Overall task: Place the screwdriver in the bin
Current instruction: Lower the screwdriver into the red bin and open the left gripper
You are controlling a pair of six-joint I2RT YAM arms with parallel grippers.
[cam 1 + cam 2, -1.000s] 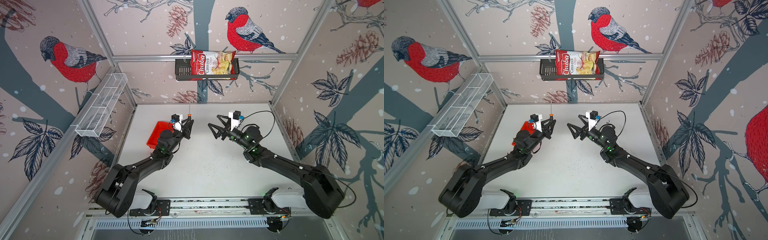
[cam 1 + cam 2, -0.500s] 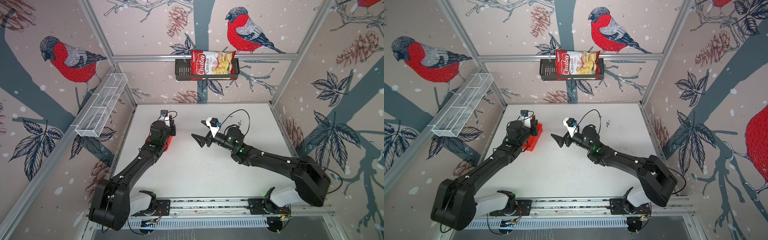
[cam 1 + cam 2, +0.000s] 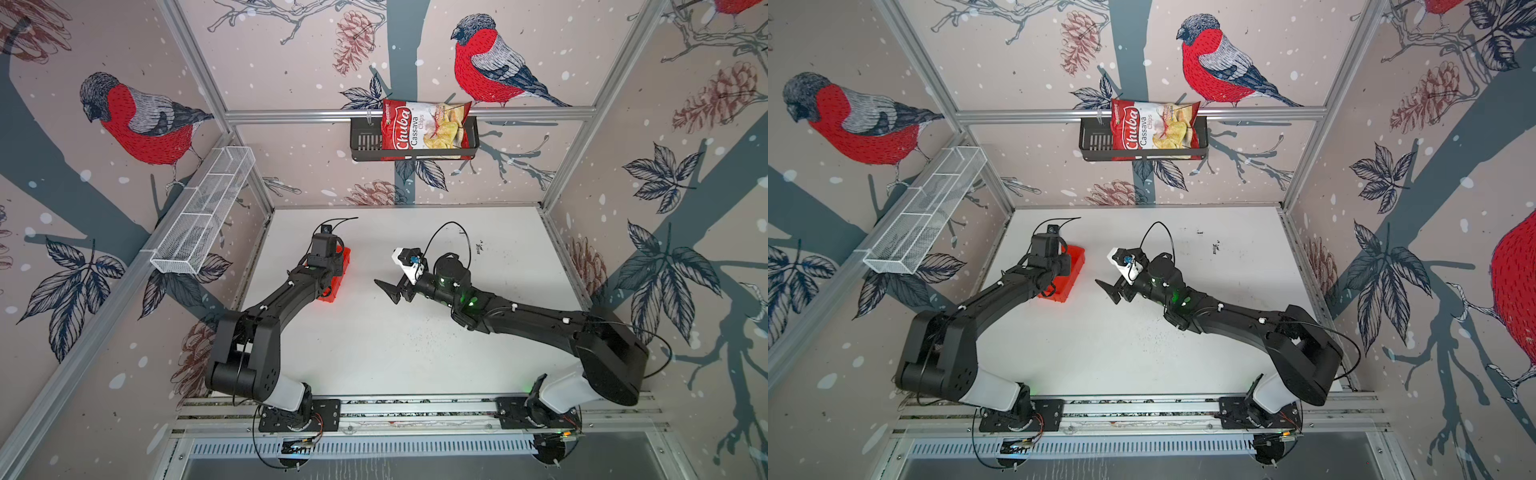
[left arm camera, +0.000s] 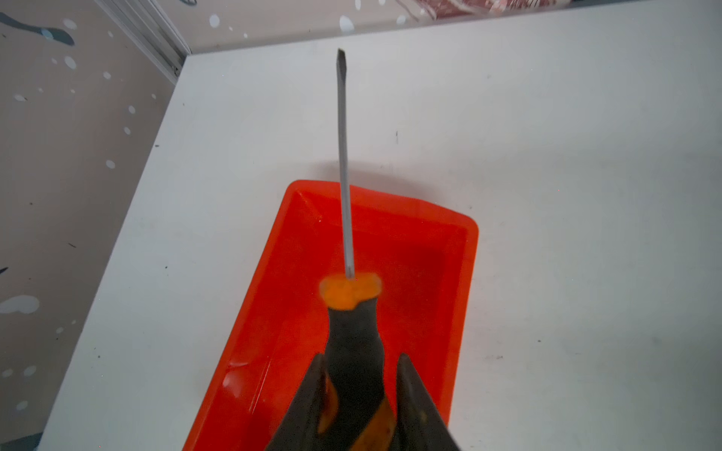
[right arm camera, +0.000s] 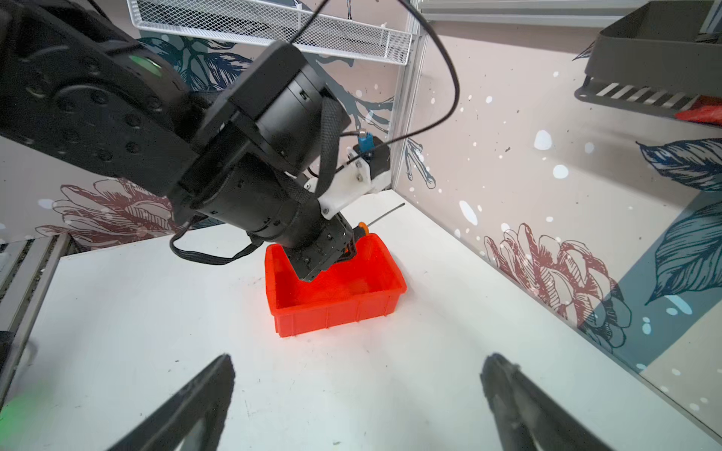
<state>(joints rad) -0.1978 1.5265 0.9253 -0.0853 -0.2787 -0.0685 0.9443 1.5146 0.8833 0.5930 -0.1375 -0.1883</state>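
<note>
The left arm (image 3: 286,293) reaches out from its base on the near rail, elbow bent, with its wrist pitched downward. The left gripper (image 4: 359,363) is pinched on the black part of the handle of the screwdriver (image 4: 349,296). One finger (image 4: 312,390) presses each side of the handle. The bin (image 4: 429,250) sits directly under this gripper. The orange collar and handle hang over the bin's floor, and the thin shaft juts forward from the fingertips, out past the bin's far rim. Whether the handle touches the red plastic cannot be told.

In the right wrist view, the left gripper's tip dips between the bin's (image 5: 336,308) walls, and the shaft slants toward the corner post.

The right arm (image 3: 540,324) stretches low across the table (image 3: 415,357), forearm nearly level, aimed at the left arm. The right gripper (image 5: 359,357) has its jaws spread wide with nothing between them. It hovers above the white surface. The bin stands ahead of its fingertips, apart from them, in both top views (image 3: 1071,270)
</note>
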